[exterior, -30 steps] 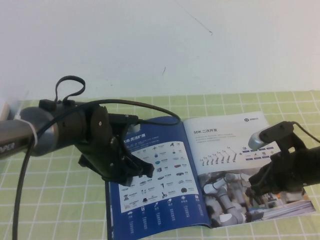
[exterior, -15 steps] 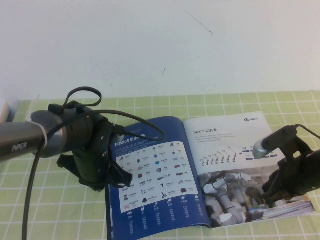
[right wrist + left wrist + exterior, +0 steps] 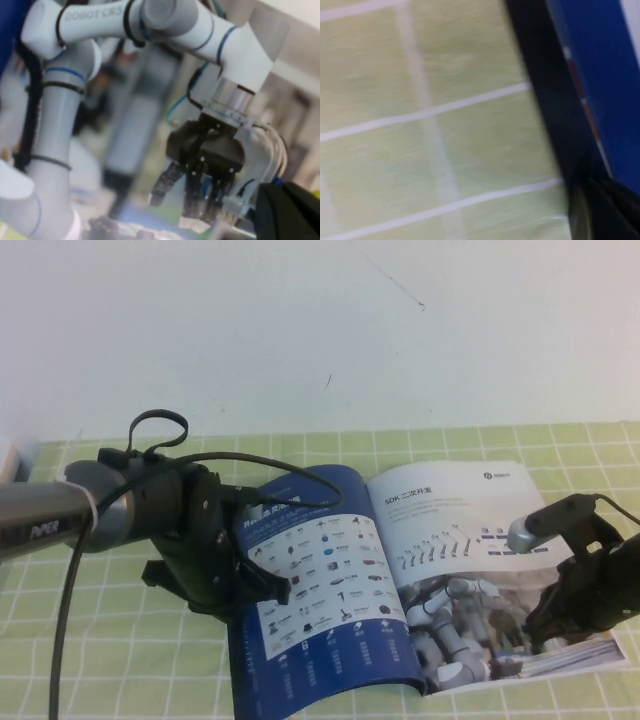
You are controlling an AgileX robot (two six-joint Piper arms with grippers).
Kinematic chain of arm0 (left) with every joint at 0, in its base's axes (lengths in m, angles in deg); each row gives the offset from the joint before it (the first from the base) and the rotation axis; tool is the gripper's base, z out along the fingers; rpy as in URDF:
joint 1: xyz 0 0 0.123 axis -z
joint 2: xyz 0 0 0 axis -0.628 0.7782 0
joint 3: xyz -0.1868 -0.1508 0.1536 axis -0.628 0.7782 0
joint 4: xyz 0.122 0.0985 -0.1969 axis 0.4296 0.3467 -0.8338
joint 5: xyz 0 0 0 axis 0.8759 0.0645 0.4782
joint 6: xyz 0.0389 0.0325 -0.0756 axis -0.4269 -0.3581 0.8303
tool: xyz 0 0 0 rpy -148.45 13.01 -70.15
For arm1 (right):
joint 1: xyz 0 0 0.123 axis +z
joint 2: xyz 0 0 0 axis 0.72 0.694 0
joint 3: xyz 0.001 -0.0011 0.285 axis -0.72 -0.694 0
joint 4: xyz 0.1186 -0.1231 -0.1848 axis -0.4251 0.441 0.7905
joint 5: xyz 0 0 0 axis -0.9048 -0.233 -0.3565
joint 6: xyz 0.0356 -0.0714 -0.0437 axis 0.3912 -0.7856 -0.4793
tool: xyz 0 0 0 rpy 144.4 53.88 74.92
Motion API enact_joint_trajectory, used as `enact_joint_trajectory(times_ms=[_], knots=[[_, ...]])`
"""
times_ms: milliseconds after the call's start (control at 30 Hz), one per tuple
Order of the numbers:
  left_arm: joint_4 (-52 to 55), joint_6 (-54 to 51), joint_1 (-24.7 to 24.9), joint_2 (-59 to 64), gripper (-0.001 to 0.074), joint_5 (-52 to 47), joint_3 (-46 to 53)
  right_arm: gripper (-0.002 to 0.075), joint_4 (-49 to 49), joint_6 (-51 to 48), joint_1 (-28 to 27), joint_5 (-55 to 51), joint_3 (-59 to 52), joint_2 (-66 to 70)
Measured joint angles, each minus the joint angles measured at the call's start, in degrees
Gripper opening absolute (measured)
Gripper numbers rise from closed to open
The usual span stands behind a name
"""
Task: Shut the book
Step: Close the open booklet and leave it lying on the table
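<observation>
Now, from above, my left fingers (image 3: 268, 585) sit under the blue left page of the open book (image 3: 440, 540), which has lifted higher off the desk (image 3: 100, 660) than 0.5 s ago. My right fingers (image 3: 545, 625) rest on its right page. Neither wrist view tells me whether they're open or closed.

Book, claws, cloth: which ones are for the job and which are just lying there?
For the job: book; left claw at its blue page's edge; right claw on its white page.
Just there: checked cloth; wall.
</observation>
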Motion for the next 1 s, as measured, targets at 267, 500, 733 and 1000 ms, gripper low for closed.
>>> enact_joint_trajectory(times_ms=[267, 500, 733, 1000], knots=[[-27.77, -19.07, 0.0, 0.66, -0.0003, 4.56, 0.0, -0.0003, -4.47, 0.22, -0.3, -0.81, 1.19, 2.03], [-68.21, -53.64, 0.18, 1.05, -0.0003, 3.73, 0.0, -0.0003, -6.4, -0.67, -0.42, -0.96, 1.19, 2.11], [-81.75, -69.48, 0.18, 1.05, -0.0003, -1.97, 0.0, -0.0003, -2.55, 1.6, -0.42, -1.05, 0.27, -2.07], [-65.06, -63.56, 0.18, -1.73, -0.0003, 1.81, 0.0, -0.0003, 5.47, 7.57, -0.42, -7.41, 4.8, -25.14]])
